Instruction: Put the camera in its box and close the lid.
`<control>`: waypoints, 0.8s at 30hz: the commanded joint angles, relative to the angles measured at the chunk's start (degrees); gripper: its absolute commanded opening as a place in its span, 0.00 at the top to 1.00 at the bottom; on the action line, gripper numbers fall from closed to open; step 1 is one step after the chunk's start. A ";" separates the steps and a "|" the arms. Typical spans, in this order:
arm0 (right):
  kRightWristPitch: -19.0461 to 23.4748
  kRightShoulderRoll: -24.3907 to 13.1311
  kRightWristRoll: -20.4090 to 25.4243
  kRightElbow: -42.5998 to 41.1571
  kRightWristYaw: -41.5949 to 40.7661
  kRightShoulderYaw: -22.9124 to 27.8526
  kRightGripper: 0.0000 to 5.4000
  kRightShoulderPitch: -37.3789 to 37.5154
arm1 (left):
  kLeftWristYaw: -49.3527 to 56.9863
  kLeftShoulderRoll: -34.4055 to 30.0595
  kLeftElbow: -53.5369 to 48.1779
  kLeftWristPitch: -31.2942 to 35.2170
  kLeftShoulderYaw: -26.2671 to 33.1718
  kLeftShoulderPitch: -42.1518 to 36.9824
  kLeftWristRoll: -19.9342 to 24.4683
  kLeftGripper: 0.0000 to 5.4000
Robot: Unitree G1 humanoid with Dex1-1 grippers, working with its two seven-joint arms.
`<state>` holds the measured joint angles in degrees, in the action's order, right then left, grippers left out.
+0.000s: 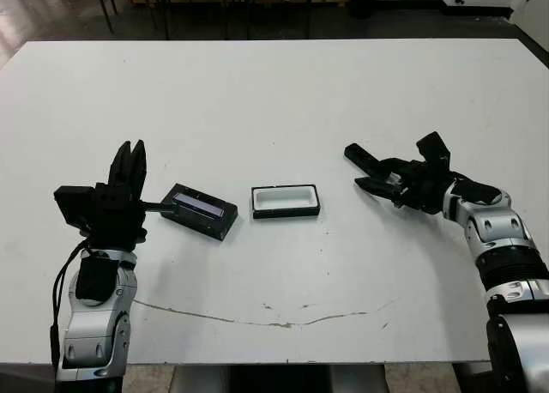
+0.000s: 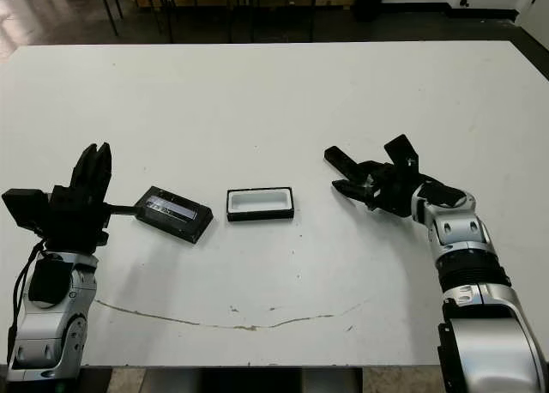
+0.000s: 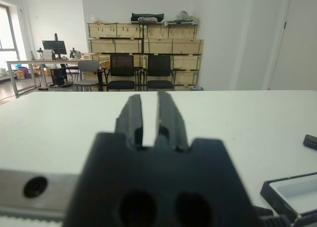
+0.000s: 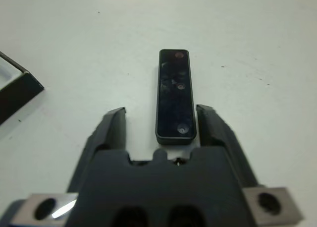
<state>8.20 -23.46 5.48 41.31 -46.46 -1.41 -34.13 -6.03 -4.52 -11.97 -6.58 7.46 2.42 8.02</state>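
Note:
The camera (image 4: 176,95) is a slim black bar lying flat on the table at the right. My right gripper (image 1: 360,172) is open and low over it, with a finger (image 4: 113,125) on each side of the camera's near end and a gap on the left side only. The box (image 1: 286,201), black with a white lining, sits open at the table's middle. To its left lies the lid (image 1: 199,211), glossy strip upward. My left gripper (image 1: 130,157) is just left of the lid, shut and holding nothing, fingers pointing away from me.
The white table (image 1: 274,93) stretches wide behind the objects. A thin brown crack line (image 1: 257,320) runs near the front edge. In the left wrist view, chairs (image 3: 141,71) and shelves stand beyond the table.

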 commanded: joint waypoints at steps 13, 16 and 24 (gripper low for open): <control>0.83 0.29 -0.05 -0.92 2.50 0.59 1.00 1.37 | 0.08 -0.48 0.63 0.94 0.10 0.71 -0.38 1.00; 0.61 0.45 0.56 -1.59 2.97 1.44 1.00 1.49 | -0.17 -0.63 0.86 0.68 0.18 0.70 -0.30 1.00; 1.74 0.73 6.76 -7.60 0.95 5.75 1.00 0.60 | -0.18 -0.50 0.41 0.74 0.14 1.08 -0.20 1.00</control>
<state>8.85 -22.76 11.06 34.96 -44.35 3.74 -33.06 -6.03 -4.52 -12.02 -6.54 7.54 2.50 7.97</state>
